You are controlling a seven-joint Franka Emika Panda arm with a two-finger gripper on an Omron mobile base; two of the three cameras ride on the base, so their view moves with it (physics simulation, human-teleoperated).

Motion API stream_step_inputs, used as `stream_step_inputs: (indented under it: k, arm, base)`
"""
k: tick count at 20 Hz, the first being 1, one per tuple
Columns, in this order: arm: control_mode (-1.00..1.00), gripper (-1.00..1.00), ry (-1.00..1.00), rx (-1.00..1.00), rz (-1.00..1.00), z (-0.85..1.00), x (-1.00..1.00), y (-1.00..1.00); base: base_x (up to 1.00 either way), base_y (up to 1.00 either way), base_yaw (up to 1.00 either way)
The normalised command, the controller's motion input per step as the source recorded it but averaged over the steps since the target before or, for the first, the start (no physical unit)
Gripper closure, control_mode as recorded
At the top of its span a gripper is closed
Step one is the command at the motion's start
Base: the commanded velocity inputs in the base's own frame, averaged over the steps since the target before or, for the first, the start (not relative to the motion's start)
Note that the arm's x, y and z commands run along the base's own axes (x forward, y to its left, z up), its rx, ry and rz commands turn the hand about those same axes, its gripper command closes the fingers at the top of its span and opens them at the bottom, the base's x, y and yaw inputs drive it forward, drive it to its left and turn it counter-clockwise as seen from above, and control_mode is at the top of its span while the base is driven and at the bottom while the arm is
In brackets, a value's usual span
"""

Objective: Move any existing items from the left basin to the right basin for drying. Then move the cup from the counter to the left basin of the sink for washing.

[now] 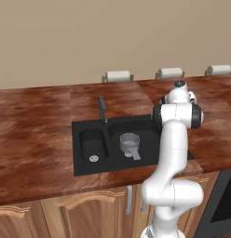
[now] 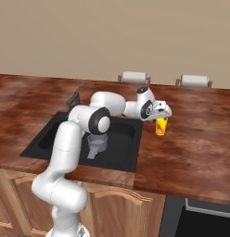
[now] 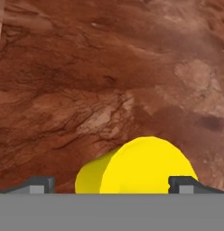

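I have the pincer (image 2: 161, 115) over the cup (image 2: 160, 126), which stands on the tabletop (image 2: 191, 143) at right of centre in the right base view, beside the sink (image 1: 89, 165). In the hand view the cup (image 3: 136, 167) sits between the open fingertips (image 3: 39, 184). I should centre, descend, and squeeze gently. The saucepan (image 1: 130, 142) already lies in the right basin (image 1: 147, 158).

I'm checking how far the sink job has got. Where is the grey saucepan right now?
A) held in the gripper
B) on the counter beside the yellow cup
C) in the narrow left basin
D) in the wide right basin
D: the saucepan sits inside the wide right basin, its handle pointing toward the front edge.
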Motion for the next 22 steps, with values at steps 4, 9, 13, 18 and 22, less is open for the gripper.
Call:
stream_step_inputs:
  k: [4,9,13,18,22]
  arm:
    - [-1.0,-1.0,0.0,0.0,0.0,-0.23,0.0,0.0]
    - [-1.0,1.0,0.0,0.0,0.0,-0.25,0.0,0.0]
    - [-1.0,1.0,0.0,0.0,0.0,-0.1,0.0,0.02]
    - [-1.0,1.0,0.0,0.0,0.0,0.0,-0.01,0.09]
    - [-1.0,1.0,0.0,0.0,0.0,0.02,-0.2,0.25]
  base:
    - [0.0,0.0,0.0]
    - [0.0,0.0,0.0]
    - [0.0,0.0,0.0]
    - [0.0,0.0,0.0]
    - [0.0,0.0,0.0]
